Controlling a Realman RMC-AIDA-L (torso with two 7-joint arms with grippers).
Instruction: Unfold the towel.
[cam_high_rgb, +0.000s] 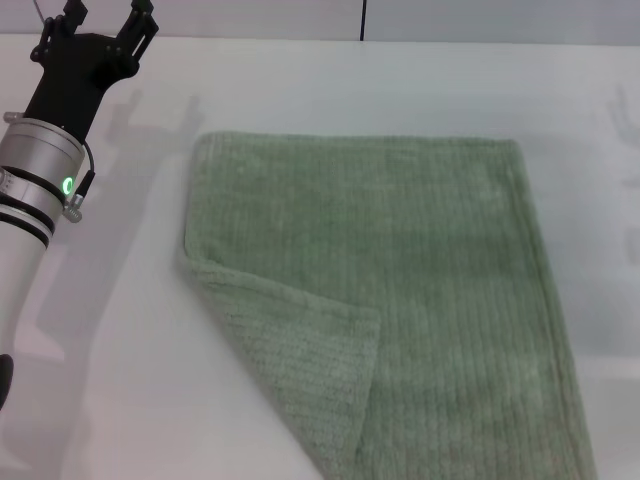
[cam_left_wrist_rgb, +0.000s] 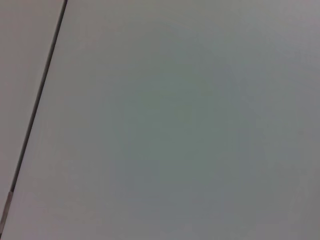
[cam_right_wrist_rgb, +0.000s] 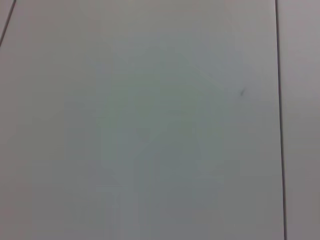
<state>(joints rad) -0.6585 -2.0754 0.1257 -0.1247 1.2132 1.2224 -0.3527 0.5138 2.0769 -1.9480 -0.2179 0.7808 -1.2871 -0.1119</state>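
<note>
The sage-green towel (cam_high_rgb: 400, 290) lies spread on the white table in the head view, from the middle to the near right. Its near left corner (cam_high_rgb: 300, 370) is folded over onto the cloth, showing the underside. My left gripper (cam_high_rgb: 105, 22) is raised at the far left, well apart from the towel, fingers spread and empty. My right gripper is out of view. Both wrist views show only bare pale surface with thin dark seams.
The white table (cam_high_rgb: 110, 380) runs around the towel on the left and far side. A dark vertical seam (cam_high_rgb: 362, 20) marks the back wall. The left arm's silver forearm (cam_high_rgb: 35, 190) stands along the left edge.
</note>
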